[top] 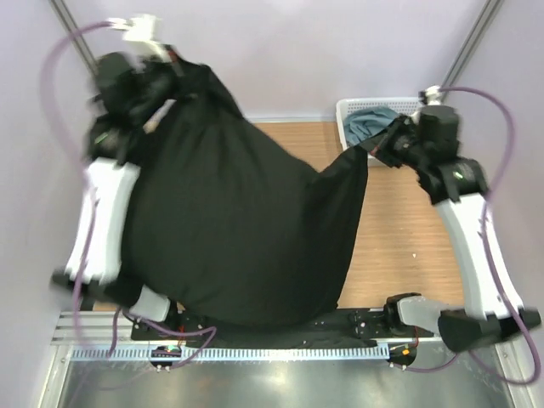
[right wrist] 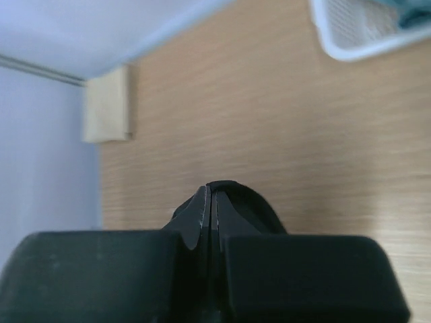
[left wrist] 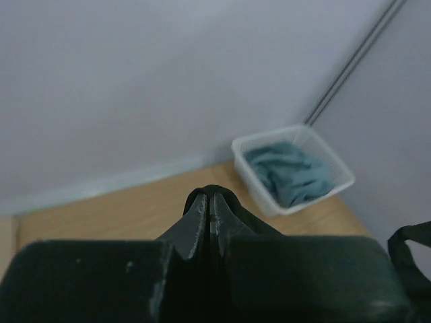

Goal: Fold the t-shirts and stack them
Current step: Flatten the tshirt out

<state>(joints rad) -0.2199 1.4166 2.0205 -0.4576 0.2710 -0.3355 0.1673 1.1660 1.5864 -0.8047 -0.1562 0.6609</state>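
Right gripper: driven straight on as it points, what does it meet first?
Probably bare wooden table, between the folded tan shirt and the white basket; the right gripper, shut on the black shirt, points at it. Depth unclear.

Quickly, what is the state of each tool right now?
Left tool: closed, holding the black t-shirt.
Right tool: closed, holding the same black t-shirt.

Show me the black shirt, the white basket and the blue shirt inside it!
black t-shirt (top: 229,229), top view, middle of the cloth
white basket (left wrist: 254,180), left wrist view, side wall
blue-grey t-shirt (left wrist: 289,173), left wrist view, crumpled middle
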